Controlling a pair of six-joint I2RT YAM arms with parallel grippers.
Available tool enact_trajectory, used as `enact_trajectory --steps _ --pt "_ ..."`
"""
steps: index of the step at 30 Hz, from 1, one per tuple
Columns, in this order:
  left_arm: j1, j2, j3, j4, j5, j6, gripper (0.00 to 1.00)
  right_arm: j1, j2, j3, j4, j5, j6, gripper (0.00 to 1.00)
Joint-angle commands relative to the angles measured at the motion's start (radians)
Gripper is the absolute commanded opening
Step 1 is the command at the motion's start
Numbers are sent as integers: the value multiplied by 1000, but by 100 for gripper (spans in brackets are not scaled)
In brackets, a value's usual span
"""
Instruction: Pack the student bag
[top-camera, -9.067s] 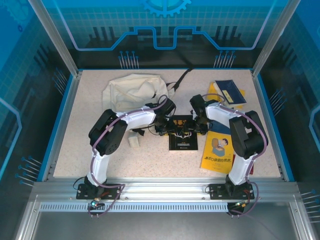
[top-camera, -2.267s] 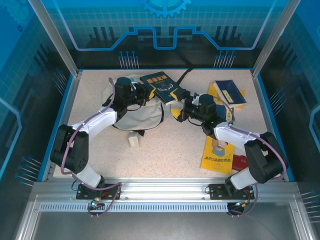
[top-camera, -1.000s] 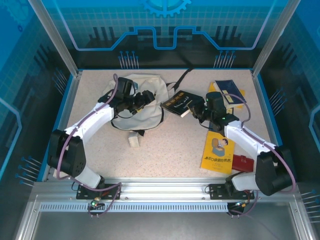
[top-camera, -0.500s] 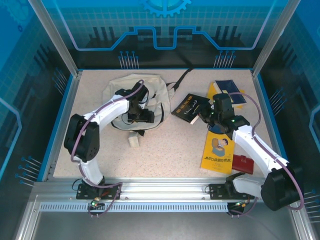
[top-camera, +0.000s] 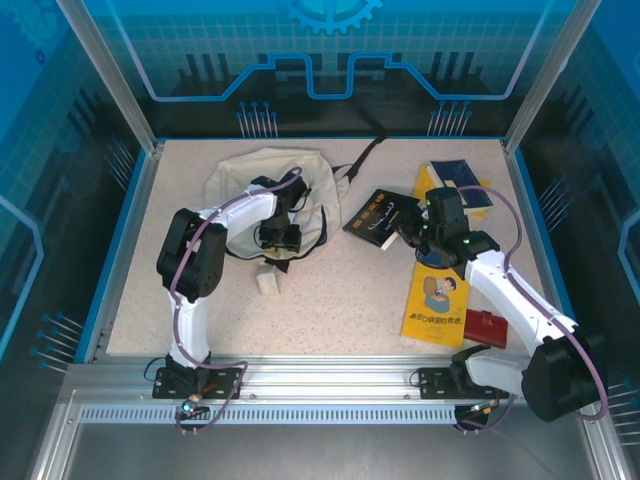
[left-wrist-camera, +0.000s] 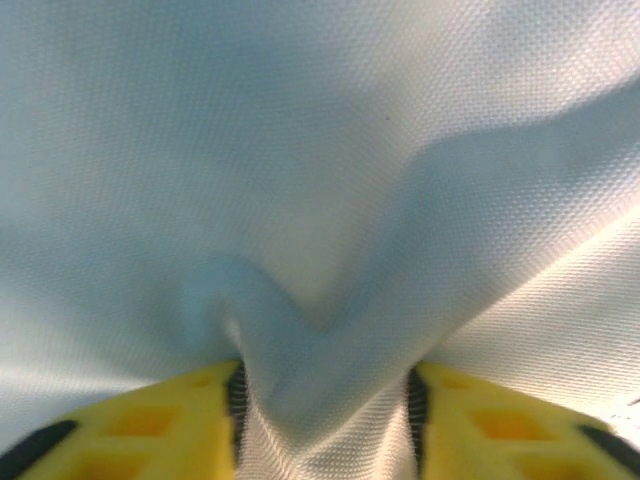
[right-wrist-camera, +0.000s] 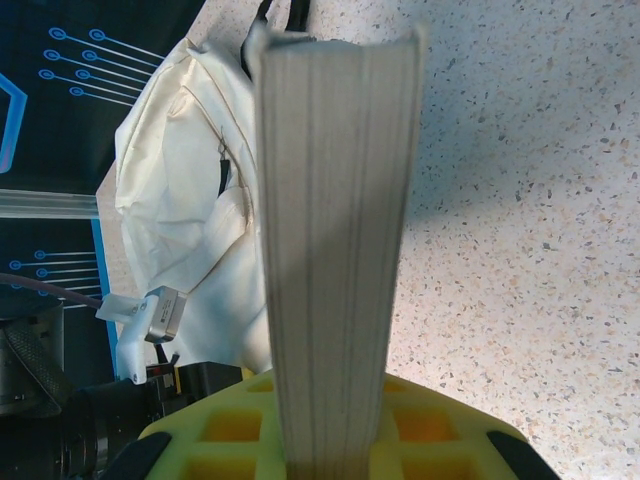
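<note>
Student bag (top-camera: 235, 180): cream, crumpled, laid left of centre on the tabletop (top-camera: 340, 300).
Left tool (top-camera: 278, 238): partly closed, a fold of the bag's fabric between its pads.
Right tool (top-camera: 408, 232): clamped on a black book (top-camera: 380, 215), held just right of the bag.

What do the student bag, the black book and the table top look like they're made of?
The student bag looks like woven cloth, maybe canvas, matte cream: fine weave grain, soft folds. The book is paper, its stacked page edges showing, with a black cover, probably card. The table top looks hard and smooth, speckled beige, perhaps laminate or stone composite.
</note>
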Motion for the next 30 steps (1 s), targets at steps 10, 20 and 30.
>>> enact_trajectory --steps 10,20,30 --pt "1 -65 50 -49 38 16 28 -9 -17 13 35 -22 -8 10" --pt "11 -103 88 -60 73 21 27 -6 -19 10 38 -32 -1 10" --pt "19 -125 76 -45 128 15 12 -5 -34 7 39 -30 -1 10"
